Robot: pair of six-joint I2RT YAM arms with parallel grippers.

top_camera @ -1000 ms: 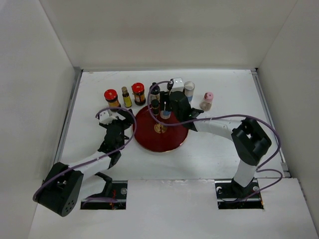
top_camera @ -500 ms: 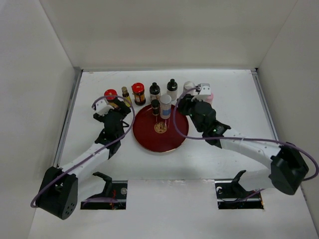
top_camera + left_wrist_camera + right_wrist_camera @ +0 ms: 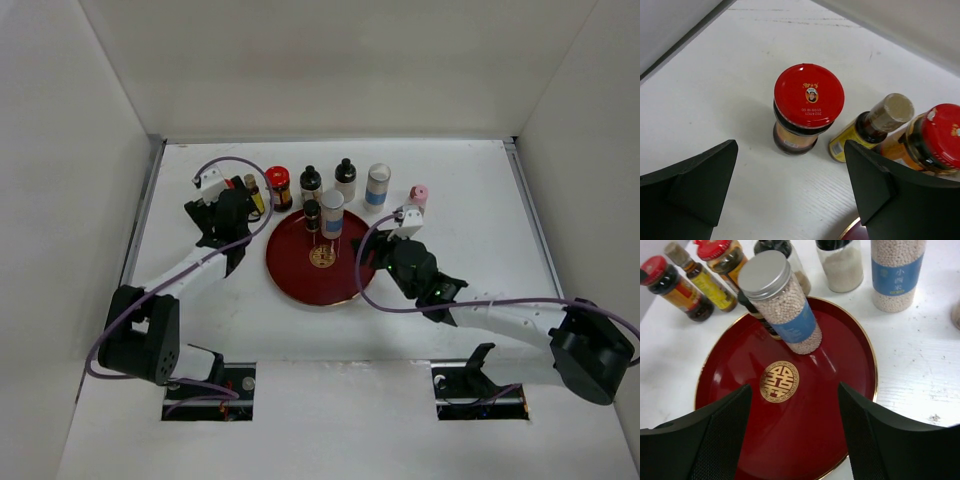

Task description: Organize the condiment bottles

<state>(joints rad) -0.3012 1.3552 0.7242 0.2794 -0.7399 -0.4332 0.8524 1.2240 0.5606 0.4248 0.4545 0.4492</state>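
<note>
Left gripper (image 3: 790, 167): jaws spread, empty, before a round, glossy red-lidded jar (image 3: 807, 107). Right gripper (image 3: 794, 390): jaws spread, empty, above a lacquered red plate (image 3: 835, 360) bearing a cylindrical, bead-filled bottle (image 3: 785, 305).

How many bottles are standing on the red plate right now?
2: a silver-lidded, blue-labelled jar and a small dark bottle just left of it, both near the far edge of the plate. Nothing seems hidden.
</note>
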